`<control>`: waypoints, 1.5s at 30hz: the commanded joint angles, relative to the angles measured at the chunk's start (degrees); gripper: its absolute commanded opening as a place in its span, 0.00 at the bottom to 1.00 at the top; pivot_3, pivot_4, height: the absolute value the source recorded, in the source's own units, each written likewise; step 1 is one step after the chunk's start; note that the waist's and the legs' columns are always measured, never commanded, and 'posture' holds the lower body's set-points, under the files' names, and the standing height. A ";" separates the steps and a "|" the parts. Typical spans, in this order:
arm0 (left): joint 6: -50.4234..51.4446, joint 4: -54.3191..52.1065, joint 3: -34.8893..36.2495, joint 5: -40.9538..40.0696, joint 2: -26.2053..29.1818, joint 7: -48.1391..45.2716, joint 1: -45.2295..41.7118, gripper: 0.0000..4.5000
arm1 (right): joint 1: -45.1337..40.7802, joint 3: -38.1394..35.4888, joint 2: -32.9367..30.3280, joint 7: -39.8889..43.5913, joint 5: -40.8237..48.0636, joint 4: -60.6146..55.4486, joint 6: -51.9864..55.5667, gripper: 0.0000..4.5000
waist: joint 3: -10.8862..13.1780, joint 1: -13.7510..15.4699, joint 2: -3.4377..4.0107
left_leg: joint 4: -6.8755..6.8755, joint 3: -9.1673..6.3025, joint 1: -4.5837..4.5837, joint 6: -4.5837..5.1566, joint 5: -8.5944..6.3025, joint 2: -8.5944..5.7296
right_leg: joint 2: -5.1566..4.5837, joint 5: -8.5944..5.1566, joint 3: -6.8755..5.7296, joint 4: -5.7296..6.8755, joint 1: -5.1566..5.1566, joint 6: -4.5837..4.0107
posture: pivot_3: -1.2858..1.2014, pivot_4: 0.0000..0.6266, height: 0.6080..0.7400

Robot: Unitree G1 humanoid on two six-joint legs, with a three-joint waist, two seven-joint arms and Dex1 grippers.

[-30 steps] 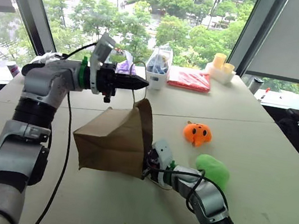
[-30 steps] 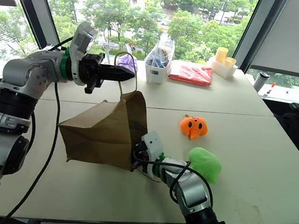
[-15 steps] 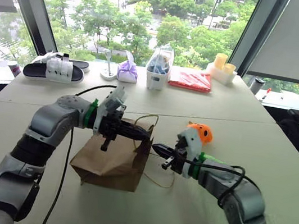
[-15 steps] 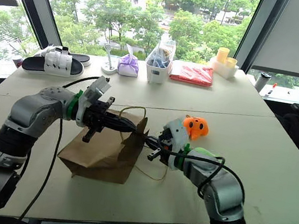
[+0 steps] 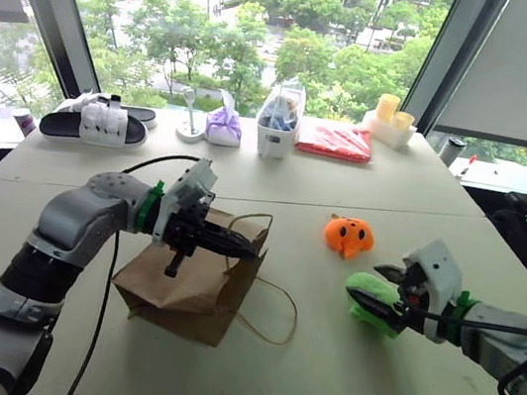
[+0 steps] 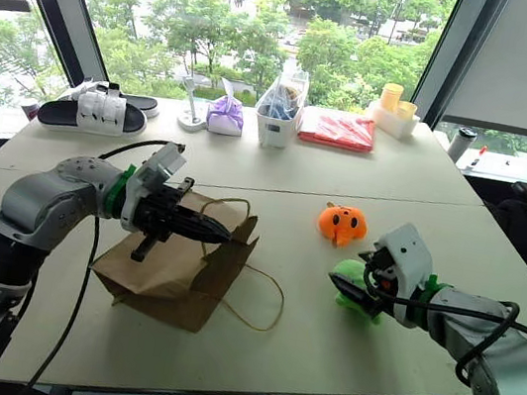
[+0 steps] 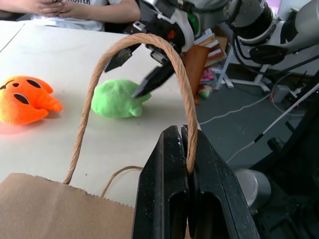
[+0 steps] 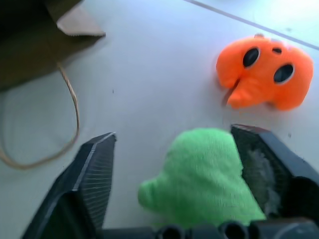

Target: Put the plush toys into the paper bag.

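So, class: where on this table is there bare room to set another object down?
Bare: the near strip in front of the paper bag and green toy, and the stretch between bag and orange toy. Crowded: the far edge, around the slippers and red packet.

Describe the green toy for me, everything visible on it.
The green toy is a bright green, fuzzy plush lump with a small nub on one side. It lies on the table, apart from the orange toy and the bag. The open right gripper straddles it, one finger against its side.
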 commanded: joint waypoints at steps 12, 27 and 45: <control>0.59 -1.92 2.79 -1.43 4.93 -2.27 -0.32 0.00 | 0.89 14.68 -1.54 -2.95 -19.72 17.83 -21.01 1.00 | 0.01 0.17 -0.01 | 0.10 -0.01 0.01 0.01 -0.01 -0.01 | 0.00 0.00 -0.01 0.00 0.07 0.00 | 0.52 0.24 1.00; 2.82 1.92 7.76 -3.01 7.39 -0.49 -0.64 0.00 | -3.16 10.44 0.96 -0.01 -17.95 13.07 -22.57 0.01 | 0.00 0.10 -0.03 | 0.19 -0.05 0.06 0.04 -0.02 0.00 | 0.01 0.00 -0.03 0.00 0.17 0.00 | 0.52 0.24 1.00; 3.15 5.18 8.38 -3.83 5.39 1.21 -4.51 0.00 | -25.46 34.35 17.67 4.40 -17.93 11.27 -21.83 0.01 | 0.05 -0.08 -0.04 | 0.26 -0.22 -0.06 0.06 -0.04 -0.08 | -0.03 -0.01 -0.10 0.01 0.10 0.01 | 0.52 0.24 1.00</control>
